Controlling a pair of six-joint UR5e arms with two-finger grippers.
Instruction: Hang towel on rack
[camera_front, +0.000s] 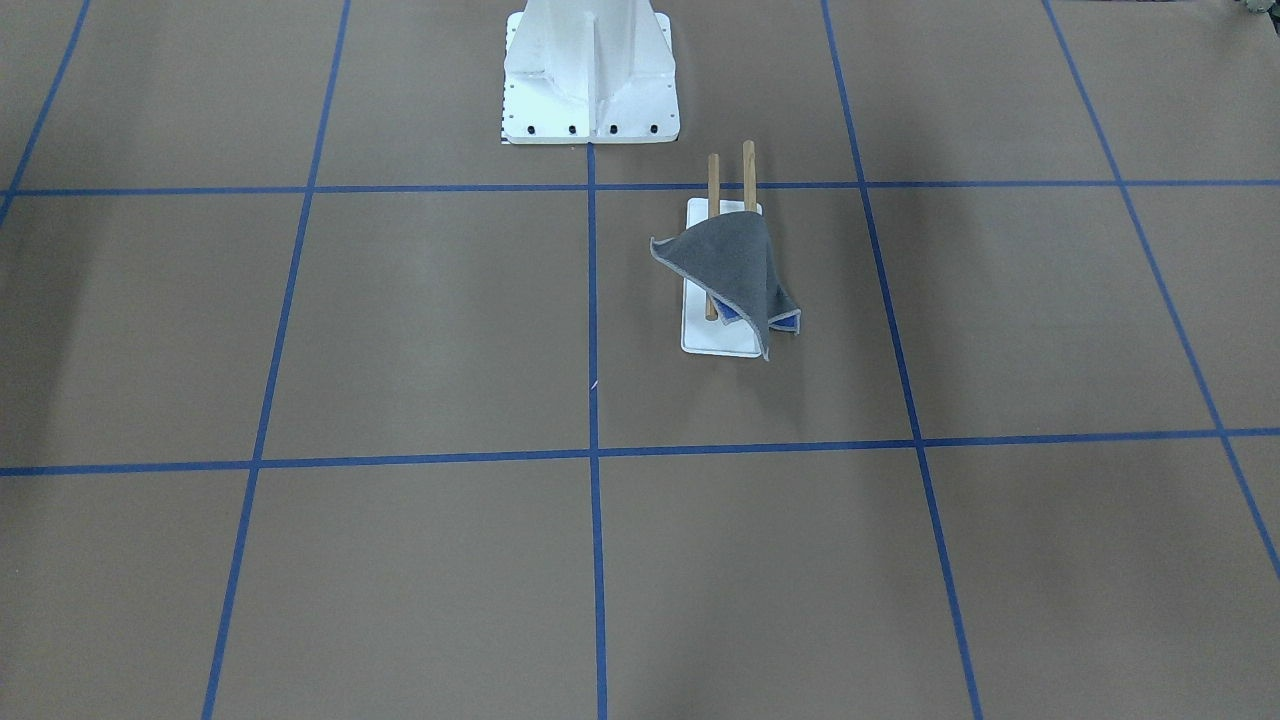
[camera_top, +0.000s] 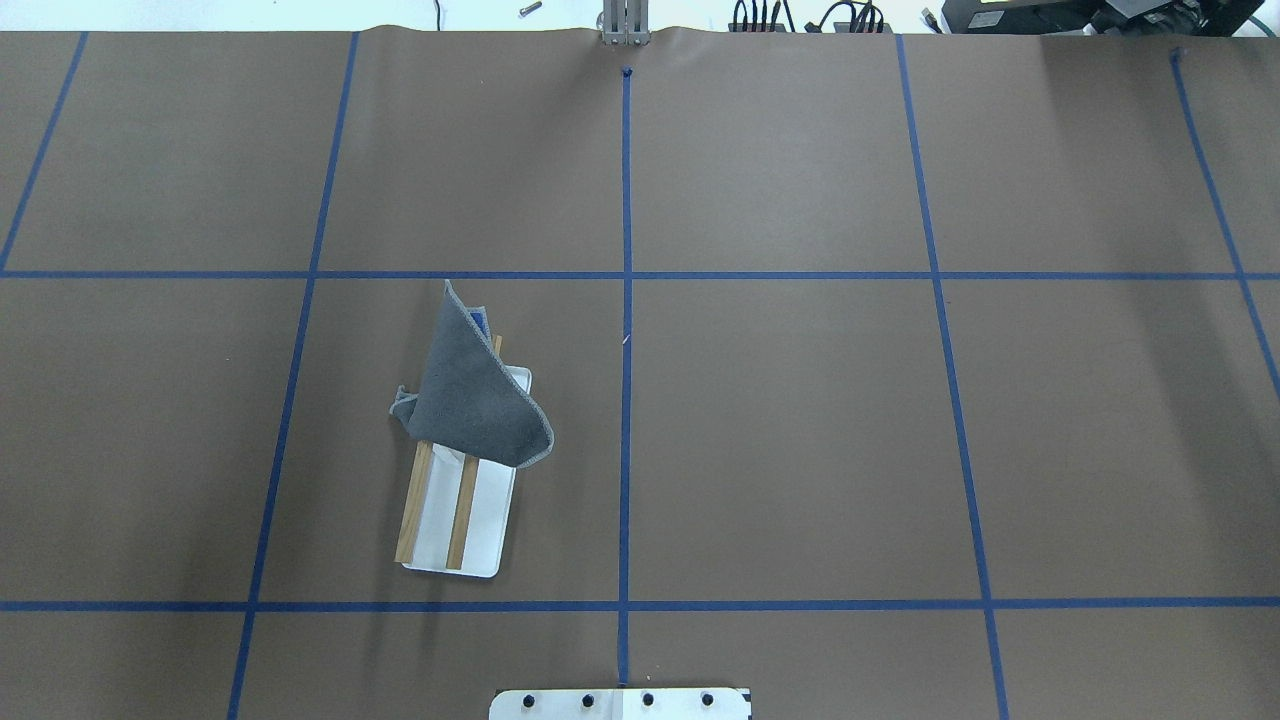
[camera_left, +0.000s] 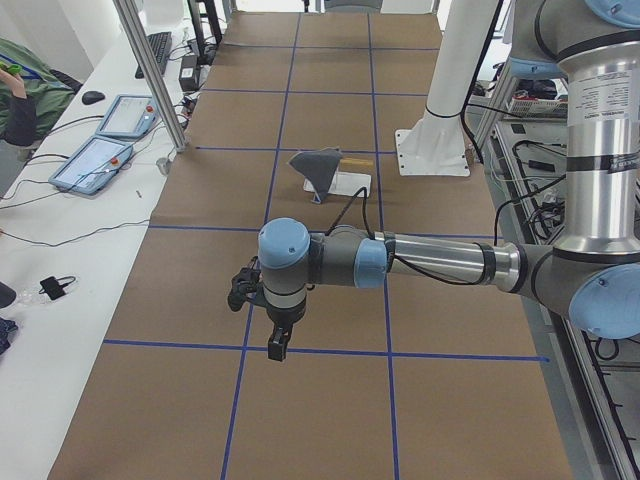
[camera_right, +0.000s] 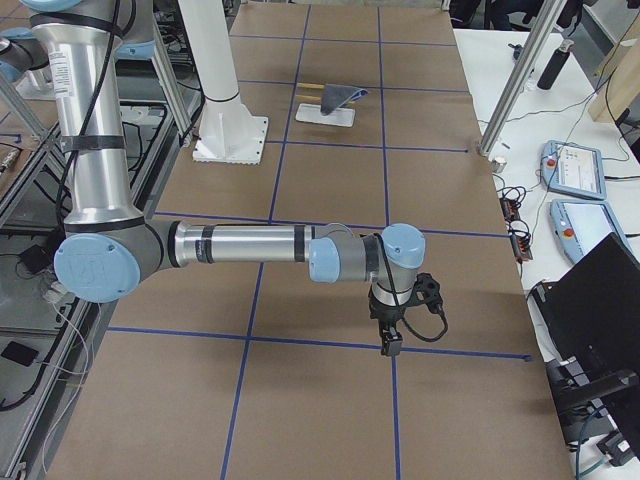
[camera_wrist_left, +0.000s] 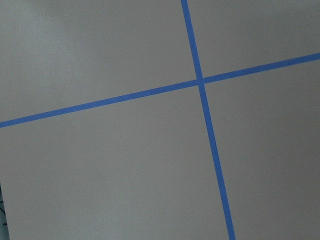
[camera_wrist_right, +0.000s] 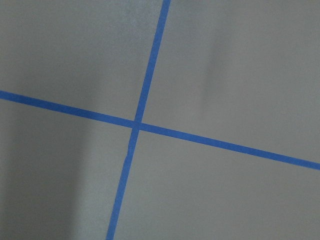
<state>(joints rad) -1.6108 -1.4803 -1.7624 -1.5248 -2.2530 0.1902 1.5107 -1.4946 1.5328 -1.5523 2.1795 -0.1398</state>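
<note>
- Towel (camera_front: 730, 265), front-facing view: it is draped grey face up over both dowels (camera_front: 748, 165) of the rack (camera_front: 712, 342), gathered into a peak toward one end, with a blue fold showing at its lower corner. No hand is in view.
- Overhead view: the towel (camera_top: 470, 395) is seen covering the far part of the dowels. One rounded corner overhangs the base plate (camera_top: 492, 515), and a dowel tip is just exposed at the cloth's far edge.
- Left side view: the left hand (camera_left: 277, 350) is held well above the counter (camera_left: 330, 420), well apart from the towel (camera_left: 322, 168). Its opening cannot be told; no cloth is seen in it.
- Right side view: the right hand (camera_right: 387, 347) is likewise well above the counter, far from the towel (camera_right: 343, 95). Its opening cannot be told; nothing is seen held.
- Wrist views: only counter and crossing tape lines (camera_wrist_left: 200, 82) are shown.
- Risk, as judged: the hanging appears done, but the drape is uneven and sits close to the dowel tips. The cloth could slide off that end if the rack were nudged or the heavier side were left to pull it.
</note>
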